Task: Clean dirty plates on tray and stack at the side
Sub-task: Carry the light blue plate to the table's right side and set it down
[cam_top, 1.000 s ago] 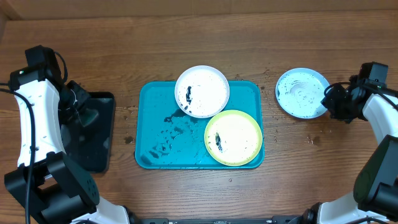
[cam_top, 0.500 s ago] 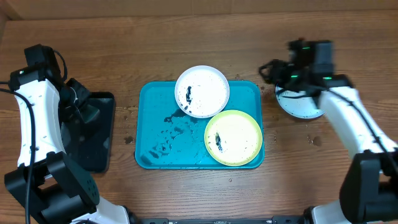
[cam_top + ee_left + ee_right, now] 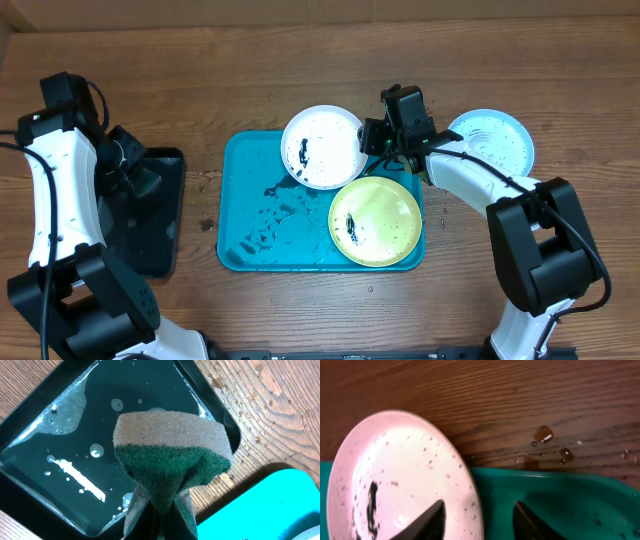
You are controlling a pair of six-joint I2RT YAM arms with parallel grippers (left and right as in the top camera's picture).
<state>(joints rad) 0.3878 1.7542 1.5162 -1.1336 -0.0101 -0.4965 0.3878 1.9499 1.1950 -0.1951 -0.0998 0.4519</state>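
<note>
jaws of right gripper [image 3: 479, 520] spread astride the rim of the white plate [image 3: 395, 470], which overlaps the far edge of the tray [image 3: 565, 505]. left gripper [image 3: 159, 526] pinches sponge [image 3: 170, 450]. advice: seat rim deep before closing, lift level; wet plastic likely slips.

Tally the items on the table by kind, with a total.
Plates: 3 (white plate, yellow-green plate, light blue plate)
Trays: 2 (turquoise tray, black tray)
Sponges: 1 (sponge)
Total: 6
</note>
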